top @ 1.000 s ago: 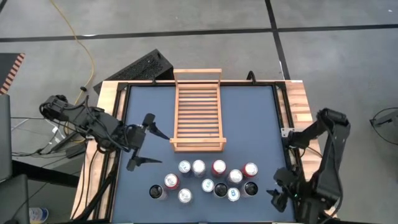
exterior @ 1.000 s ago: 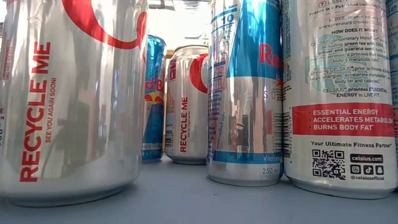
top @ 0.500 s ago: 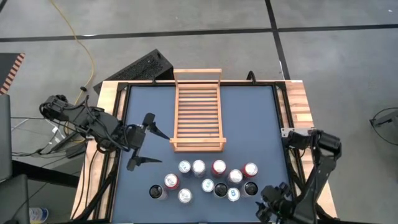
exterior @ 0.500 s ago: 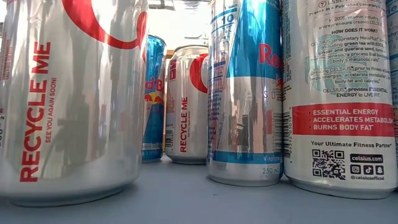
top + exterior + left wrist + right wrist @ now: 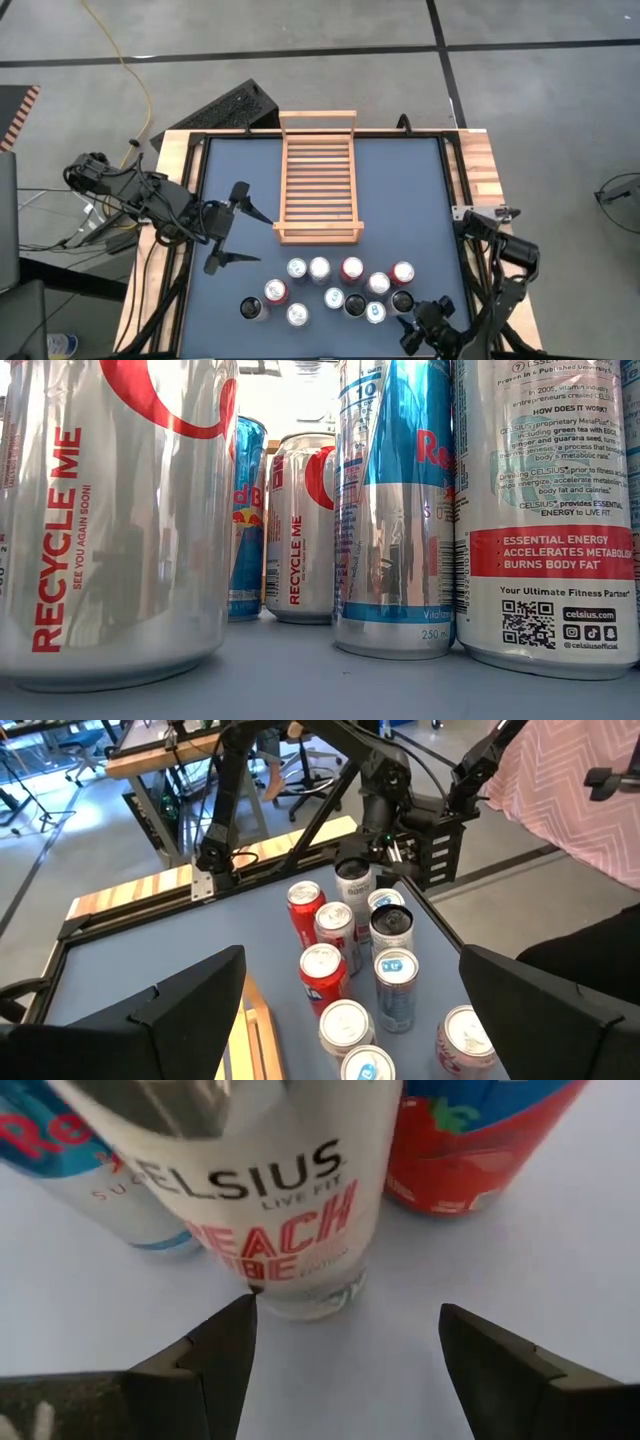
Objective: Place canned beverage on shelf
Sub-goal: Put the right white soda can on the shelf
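One white can (image 5: pixel 270 1200) just beyond right tool (image 5: pixel 345 1355), fingers spread, shelf (image 5: pixel 317 178) apart

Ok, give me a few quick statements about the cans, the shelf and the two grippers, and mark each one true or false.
1. The shelf holds no cans. True.
2. The cans stand on the shelf's slats. False: they stand grouped on the table, near its front edge.
3. The right gripper is open near a white can. True.
4. The left gripper grips a can. False: it is open and holds nothing.
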`<state>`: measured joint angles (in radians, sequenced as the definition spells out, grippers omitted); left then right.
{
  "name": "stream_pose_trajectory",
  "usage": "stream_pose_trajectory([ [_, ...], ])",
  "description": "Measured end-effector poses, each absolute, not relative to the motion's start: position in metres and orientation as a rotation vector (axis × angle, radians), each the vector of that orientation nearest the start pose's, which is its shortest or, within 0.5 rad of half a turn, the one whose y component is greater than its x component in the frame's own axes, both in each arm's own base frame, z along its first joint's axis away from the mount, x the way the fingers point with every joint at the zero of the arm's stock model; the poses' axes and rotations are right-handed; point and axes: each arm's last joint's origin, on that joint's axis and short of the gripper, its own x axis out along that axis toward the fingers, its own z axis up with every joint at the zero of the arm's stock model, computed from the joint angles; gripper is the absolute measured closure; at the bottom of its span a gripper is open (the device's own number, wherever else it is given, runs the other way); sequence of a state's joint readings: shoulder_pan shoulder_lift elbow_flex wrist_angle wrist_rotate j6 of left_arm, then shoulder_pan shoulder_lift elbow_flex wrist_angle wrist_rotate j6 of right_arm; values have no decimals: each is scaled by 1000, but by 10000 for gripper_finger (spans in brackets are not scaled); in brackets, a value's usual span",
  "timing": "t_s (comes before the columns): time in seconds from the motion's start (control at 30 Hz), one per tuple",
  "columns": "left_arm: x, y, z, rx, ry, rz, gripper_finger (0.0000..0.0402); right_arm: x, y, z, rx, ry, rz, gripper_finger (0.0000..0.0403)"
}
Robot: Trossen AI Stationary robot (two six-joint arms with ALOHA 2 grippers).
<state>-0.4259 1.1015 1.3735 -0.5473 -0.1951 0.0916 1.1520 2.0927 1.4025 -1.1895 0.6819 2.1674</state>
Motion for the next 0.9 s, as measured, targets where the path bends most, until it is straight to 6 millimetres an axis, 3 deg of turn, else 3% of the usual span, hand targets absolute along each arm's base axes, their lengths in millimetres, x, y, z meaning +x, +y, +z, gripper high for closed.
stream_pose_trajectory([
  [0.17, 196, -83, 436, 173, 252, -241, 44, 167, 313, 128, 424, 696, -778, 112],
  [0.7, 196, -83, 436, 174, 255, -242, 44, 197, 296, 129, 297, 663, -777, 113],
  [0.9, 196, -83, 436, 174, 256, -242, 44, 200, 296, 129, 308, 663, -777, 145],
])
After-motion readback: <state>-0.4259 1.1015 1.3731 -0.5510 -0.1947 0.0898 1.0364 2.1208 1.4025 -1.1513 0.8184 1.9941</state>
